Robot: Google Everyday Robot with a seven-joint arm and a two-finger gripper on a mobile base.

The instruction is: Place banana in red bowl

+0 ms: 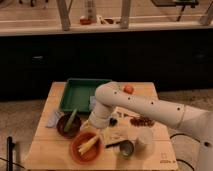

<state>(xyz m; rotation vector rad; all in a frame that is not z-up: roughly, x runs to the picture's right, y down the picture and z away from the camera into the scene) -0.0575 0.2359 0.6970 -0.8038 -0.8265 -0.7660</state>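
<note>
The pale yellow banana [88,144] lies inside the orange-red bowl [75,150] near the table's front left. My white arm reaches in from the right and bends down over the table. My gripper [95,126] hangs just above and behind the red bowl's far right rim, mostly hidden by the arm's own wrist.
A brown-maroon bowl [62,129] with a long green vegetable [71,120] stands left of the red bowl. A green tray [81,93] sits at the back. An orange fruit [128,89], a bunch of dark red grapes [142,121], a clear cup [144,140] and a metal can [126,148] lie to the right.
</note>
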